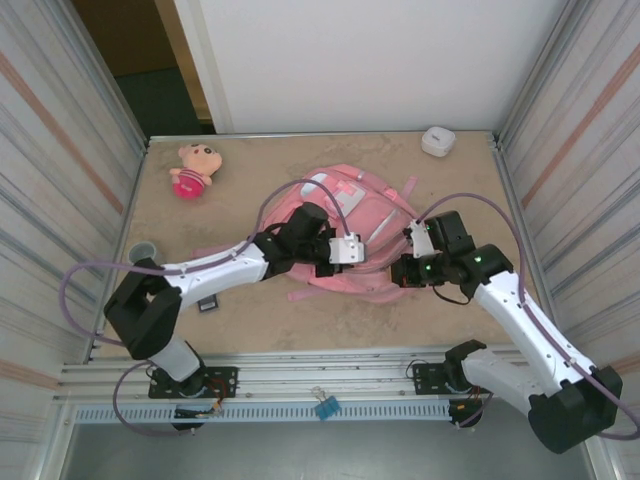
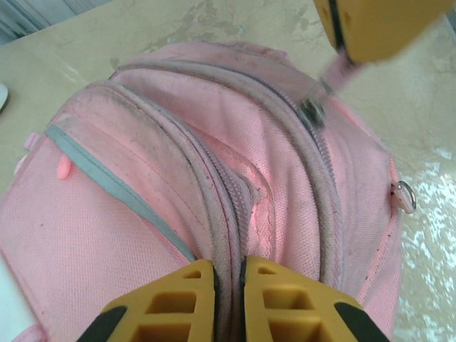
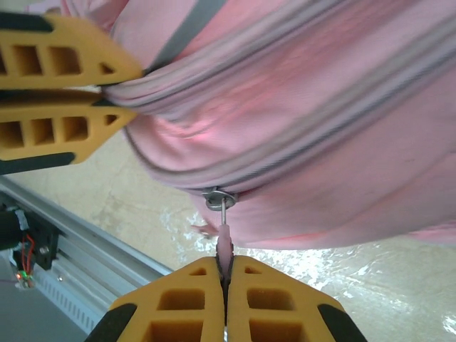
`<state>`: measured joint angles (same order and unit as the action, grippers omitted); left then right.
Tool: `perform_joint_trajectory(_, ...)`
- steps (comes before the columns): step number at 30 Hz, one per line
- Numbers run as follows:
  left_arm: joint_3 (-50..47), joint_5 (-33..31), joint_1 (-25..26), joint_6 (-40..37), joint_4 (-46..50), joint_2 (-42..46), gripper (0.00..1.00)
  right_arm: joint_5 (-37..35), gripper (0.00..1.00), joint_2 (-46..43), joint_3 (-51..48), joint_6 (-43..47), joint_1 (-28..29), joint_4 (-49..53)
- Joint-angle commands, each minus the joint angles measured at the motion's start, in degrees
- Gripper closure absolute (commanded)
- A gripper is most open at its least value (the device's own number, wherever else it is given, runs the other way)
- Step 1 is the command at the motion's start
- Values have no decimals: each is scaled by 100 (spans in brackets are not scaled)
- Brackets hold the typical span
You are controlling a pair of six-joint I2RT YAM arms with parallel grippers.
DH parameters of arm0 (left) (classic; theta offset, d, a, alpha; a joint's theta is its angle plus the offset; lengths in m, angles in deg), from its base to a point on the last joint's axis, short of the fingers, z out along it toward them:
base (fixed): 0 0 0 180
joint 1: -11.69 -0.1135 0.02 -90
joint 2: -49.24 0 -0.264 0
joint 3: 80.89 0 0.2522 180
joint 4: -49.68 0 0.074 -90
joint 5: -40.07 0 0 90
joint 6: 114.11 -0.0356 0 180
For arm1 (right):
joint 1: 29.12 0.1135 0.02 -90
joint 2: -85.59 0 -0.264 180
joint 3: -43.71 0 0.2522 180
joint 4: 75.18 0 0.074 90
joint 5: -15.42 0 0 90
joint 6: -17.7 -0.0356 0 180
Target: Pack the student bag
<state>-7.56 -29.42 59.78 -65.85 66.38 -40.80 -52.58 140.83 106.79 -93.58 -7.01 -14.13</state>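
The pink student bag (image 1: 352,198) lies in the middle of the table, its grey zip tracks (image 2: 214,178) running over the top. My left gripper (image 2: 228,269) is shut on a raised fold of the bag's zip edge, and it stands at the bag's near side (image 1: 333,268). At the bag's near right corner my right gripper (image 3: 225,267) is shut on a pale pink zip pull (image 3: 224,246) that hangs from a metal slider (image 3: 221,198). In the left wrist view the right gripper (image 2: 342,53) sits top right, with the slider (image 2: 311,110) just below it.
A pink plush doll (image 1: 192,170) lies at the far left, a small white case (image 1: 437,141) at the far right. A grey round cup (image 1: 144,250) and a small dark item (image 1: 208,303) lie near the left edge. Corrugated walls close both sides. A blue clip (image 1: 325,407) sits on the front rail.
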Motion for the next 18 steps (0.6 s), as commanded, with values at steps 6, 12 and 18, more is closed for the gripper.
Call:
perform_joint_trajectory(6, -750, 336, -359, -419, 1016, 901, 100, 149, 100, 80, -150, 222, -348, -160)
perform_joint_trajectory(12, -1169, 219, -463, -1, 839, 1461, 61, 687, 100, 71, -292, 98, -289, -659)
perform_joint_trajectory(18, -700, -663, 113, 1558, 497, 1395, 23, 716, 100, 8, -317, 97, -139, -729)
